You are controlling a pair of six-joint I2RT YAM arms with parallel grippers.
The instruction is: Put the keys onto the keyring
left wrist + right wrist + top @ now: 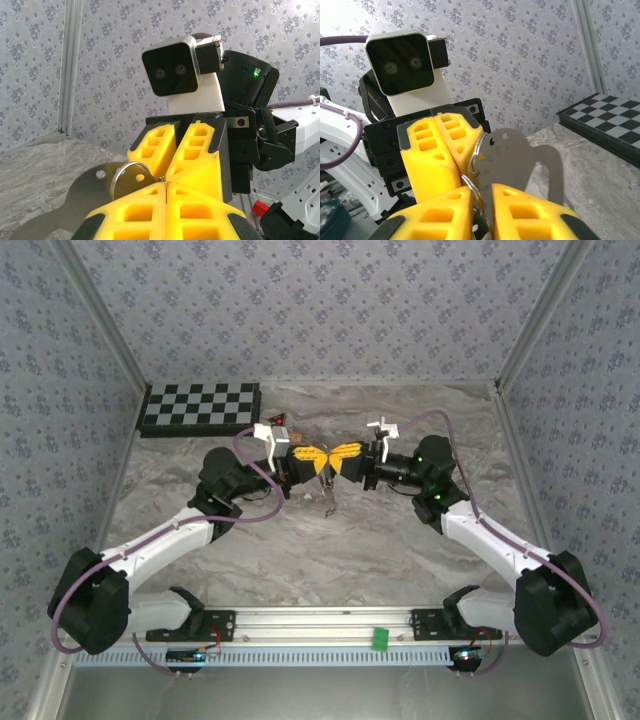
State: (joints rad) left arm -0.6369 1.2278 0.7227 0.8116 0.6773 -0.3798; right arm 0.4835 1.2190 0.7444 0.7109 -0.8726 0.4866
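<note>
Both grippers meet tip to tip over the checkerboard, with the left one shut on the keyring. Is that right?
Not over the checkerboard. The top view shows the left gripper and right gripper meeting tip to tip over the marble table, the board lying off at the back left. The left one is shut on the keyring.

The left gripper, two yellow ribbed plastic fingers pressed flat together, pinches a silver wire keyring at its tips. A flat grey metal tag lies against the ring above the marbled grey bench. The right gripper meets it tip to tip.
</note>
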